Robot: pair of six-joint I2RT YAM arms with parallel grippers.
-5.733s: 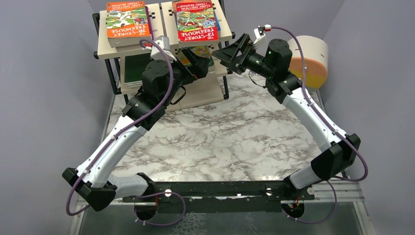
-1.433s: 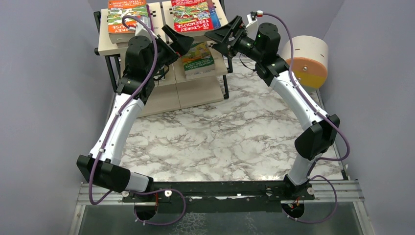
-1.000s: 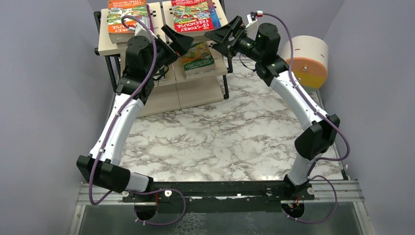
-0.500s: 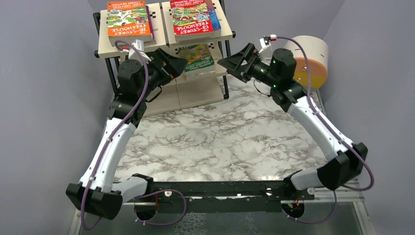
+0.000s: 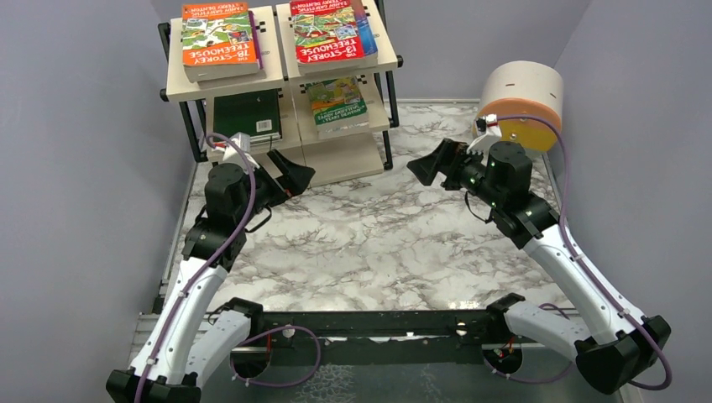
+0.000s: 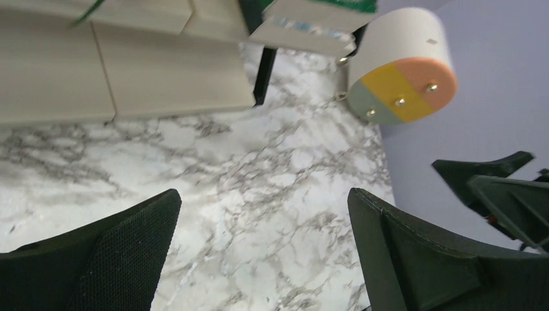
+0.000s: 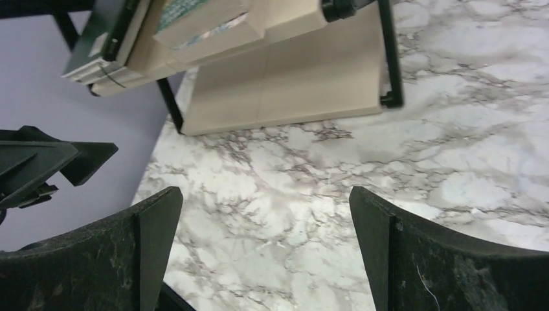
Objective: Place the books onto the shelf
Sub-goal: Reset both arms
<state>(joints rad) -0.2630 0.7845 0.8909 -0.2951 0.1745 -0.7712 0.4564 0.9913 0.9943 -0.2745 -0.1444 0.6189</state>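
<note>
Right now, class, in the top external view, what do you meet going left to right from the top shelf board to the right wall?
orange Treehouse book → red 13-Storey Treehouse book → right hand → beige-and-orange drum

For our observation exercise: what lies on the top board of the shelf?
The top board of the shelf bears two piles, topped by an orange Treehouse book and a red Treehouse book. Covers beneath are hidden.

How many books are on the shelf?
4 covers show on the shelf: an orange book top left, a red book top right, a dark green book middle left, a green cartoon book middle right. More may hide underneath.
</note>
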